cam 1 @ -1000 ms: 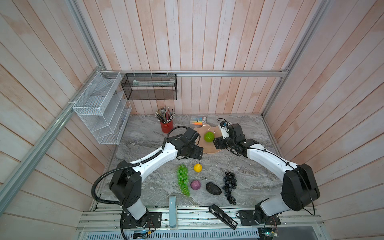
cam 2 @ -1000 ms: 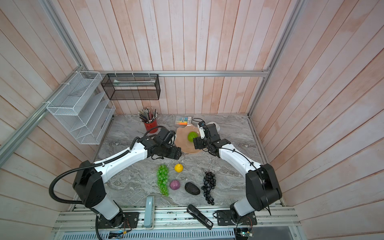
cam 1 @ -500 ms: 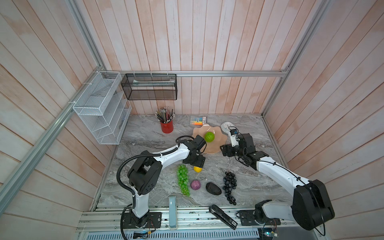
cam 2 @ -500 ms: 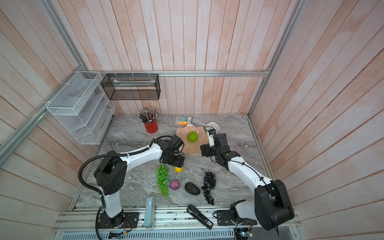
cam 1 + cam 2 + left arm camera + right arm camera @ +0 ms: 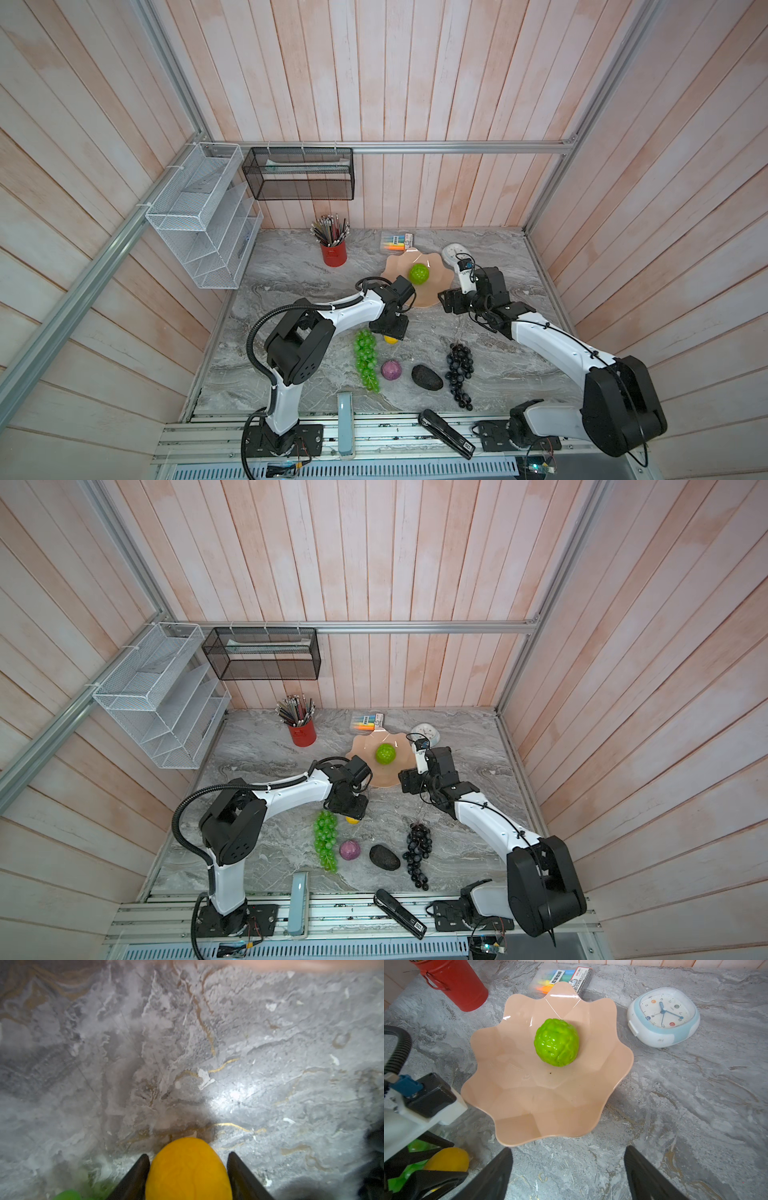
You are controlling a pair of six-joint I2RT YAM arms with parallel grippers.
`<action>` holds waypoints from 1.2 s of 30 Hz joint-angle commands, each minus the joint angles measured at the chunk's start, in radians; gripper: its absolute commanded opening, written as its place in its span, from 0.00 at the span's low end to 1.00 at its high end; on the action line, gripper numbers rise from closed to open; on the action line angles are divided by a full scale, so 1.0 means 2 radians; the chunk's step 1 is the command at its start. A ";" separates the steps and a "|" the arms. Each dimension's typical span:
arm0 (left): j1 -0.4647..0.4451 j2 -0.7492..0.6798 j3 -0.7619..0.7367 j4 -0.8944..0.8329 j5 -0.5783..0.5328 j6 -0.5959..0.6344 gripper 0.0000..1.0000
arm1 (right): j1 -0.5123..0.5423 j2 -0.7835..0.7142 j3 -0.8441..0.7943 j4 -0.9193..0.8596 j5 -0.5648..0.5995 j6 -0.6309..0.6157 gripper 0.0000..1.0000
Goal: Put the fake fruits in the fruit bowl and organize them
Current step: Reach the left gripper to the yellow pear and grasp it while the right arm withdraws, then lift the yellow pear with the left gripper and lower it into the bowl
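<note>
**Seat the pinch, then lift**

Centre-frame in a top view, the left tool stands part-open astride the yellow plastic fruit on the grey marbled bench. Whether it pinches yet, I cannot tell. Close squarely, then lift clear of the rim. Above, the glossy peach scalloped bowl holds one bumpy green ball. The right tool gapes empty beside it.

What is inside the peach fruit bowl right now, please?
Only the bumpy green ball lies inside the fruit bowl. The right wrist view shows the rest of the bowl's floor bare. Only the spot directly beneath the ball is covered from sight.
</note>
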 commanded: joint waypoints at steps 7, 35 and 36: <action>-0.001 -0.003 -0.007 0.009 0.016 0.004 0.45 | -0.002 0.012 -0.003 0.008 -0.006 0.002 0.84; 0.094 0.138 0.334 0.029 -0.015 -0.013 0.38 | 0.005 -0.030 -0.004 -0.009 -0.021 0.011 0.81; 0.095 0.155 0.353 0.027 -0.019 -0.013 0.38 | 0.005 -0.033 -0.006 -0.009 -0.021 0.011 0.81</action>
